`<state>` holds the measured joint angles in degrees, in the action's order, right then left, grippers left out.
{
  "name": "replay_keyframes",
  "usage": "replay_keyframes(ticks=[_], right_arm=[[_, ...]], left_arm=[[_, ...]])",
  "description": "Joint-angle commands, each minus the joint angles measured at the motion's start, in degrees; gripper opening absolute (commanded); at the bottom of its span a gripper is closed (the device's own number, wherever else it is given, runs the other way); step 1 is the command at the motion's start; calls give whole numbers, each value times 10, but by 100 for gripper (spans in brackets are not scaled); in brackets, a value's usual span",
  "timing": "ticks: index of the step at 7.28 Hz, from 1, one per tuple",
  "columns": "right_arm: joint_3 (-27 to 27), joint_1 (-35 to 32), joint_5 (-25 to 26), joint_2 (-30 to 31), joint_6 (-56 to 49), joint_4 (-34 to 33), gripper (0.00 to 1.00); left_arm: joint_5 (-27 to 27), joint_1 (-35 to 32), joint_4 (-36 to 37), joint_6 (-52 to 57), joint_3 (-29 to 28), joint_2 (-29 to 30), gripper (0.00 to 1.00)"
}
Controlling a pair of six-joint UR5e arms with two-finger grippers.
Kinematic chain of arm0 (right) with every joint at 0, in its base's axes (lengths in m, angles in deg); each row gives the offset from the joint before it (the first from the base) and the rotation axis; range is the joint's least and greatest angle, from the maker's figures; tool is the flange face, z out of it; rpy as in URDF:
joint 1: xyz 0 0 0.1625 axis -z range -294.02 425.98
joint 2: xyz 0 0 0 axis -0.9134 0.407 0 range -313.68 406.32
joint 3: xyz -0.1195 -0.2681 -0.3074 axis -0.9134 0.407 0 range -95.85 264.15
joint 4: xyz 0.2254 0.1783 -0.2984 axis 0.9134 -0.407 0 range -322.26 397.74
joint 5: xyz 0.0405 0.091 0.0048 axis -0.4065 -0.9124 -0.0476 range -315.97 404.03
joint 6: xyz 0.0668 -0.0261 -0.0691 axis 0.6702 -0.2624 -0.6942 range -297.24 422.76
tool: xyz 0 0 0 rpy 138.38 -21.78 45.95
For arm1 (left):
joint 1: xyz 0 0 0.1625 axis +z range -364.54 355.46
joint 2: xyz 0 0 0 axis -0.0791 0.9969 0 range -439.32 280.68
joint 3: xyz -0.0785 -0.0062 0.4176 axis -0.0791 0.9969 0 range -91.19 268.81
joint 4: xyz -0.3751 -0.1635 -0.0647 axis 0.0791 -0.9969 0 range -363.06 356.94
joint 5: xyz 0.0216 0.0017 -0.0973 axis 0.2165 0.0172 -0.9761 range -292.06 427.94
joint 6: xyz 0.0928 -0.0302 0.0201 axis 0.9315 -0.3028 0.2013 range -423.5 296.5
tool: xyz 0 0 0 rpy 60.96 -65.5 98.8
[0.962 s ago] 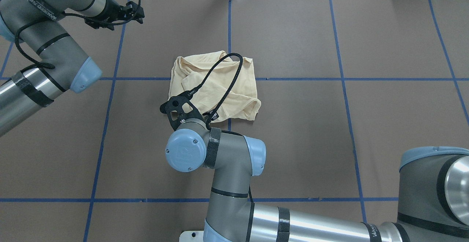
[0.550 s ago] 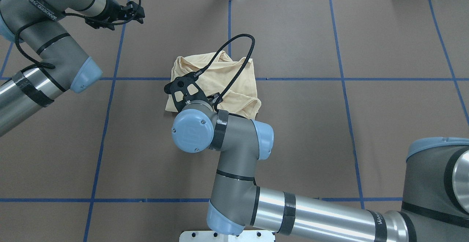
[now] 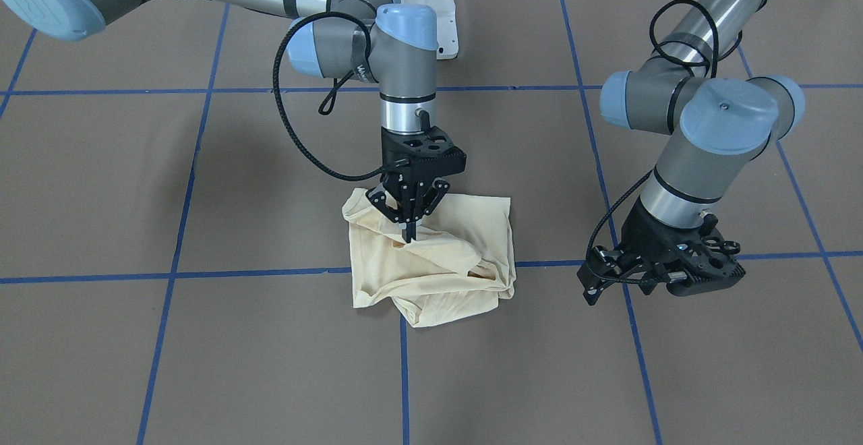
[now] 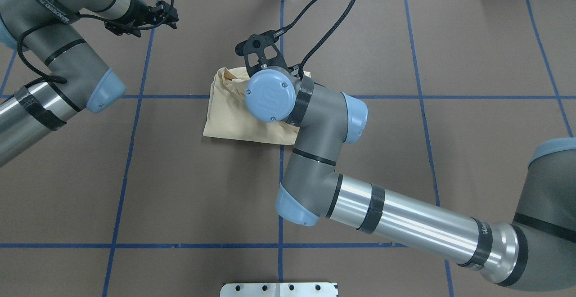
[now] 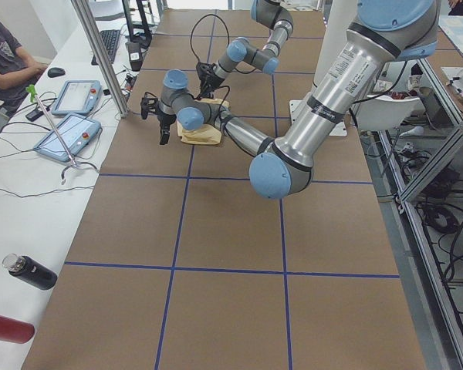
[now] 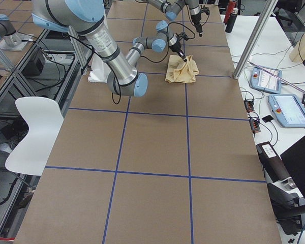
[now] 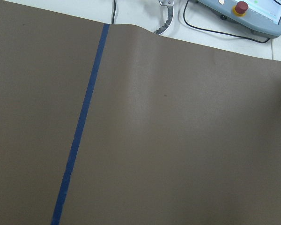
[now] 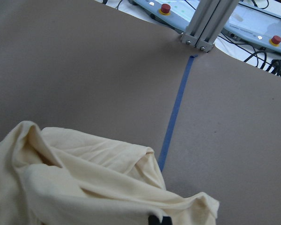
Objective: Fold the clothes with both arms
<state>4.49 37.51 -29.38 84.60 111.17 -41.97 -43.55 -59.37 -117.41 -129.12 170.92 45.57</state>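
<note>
Right arm (image 4: 405, 225): grey bendy parts and one long shiny silver tube with black bands round it.
Left arm (image 4: 67, 63): the same grey and silver, also with black bands.
Joint caps (image 4: 270, 95): round and light blue, with a raised mark in the middle and tiny screws near the edge.
Cables (image 3: 278, 104): thin, black and bumpy like rope. One makes a big loop by each wrist.
Letters (image 4: 51, 12): small and white on a black band, too small to read fully.
Wrist plate (image 4: 261, 49): flat and black, with holes cut in it.
Right pincer (image 3: 409, 229): black, with thin fingers.
Left pincer (image 4: 170, 15): black too.
Base (image 3: 441, 0): white, with small dark screw holes.
</note>
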Motion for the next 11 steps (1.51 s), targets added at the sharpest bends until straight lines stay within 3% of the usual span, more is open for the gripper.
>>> replay_keyframes(ticks=[1, 3, 4, 5, 8, 10, 11], right_arm=[[33, -29, -3, 6, -2, 2, 0], [72, -38, -2, 7, -3, 30, 0], [77, -39, -1, 7, 1, 40, 22], [78, -40, -2, 6, 42, 65, 98], [82, -59, -37, 1, 74, 81, 99], [63, -108, -164, 14, 74, 70, 99], [-4, -145, -237, 68, 67, 30, 99]], left_arm=[[0, 0, 0, -2, 2, 0, 99], [0, 0, 0, -5, 2, 3, 99], [0, 1, 0, -5, 2, 3, 99], [0, 1, 0, -6, 2, 4, 99], [-3, 0, 2, -5, 14, 1, 99], [-13, -9, 30, 5, 59, -5, 99], [-14, -16, 31, 74, 105, -38, 99]])
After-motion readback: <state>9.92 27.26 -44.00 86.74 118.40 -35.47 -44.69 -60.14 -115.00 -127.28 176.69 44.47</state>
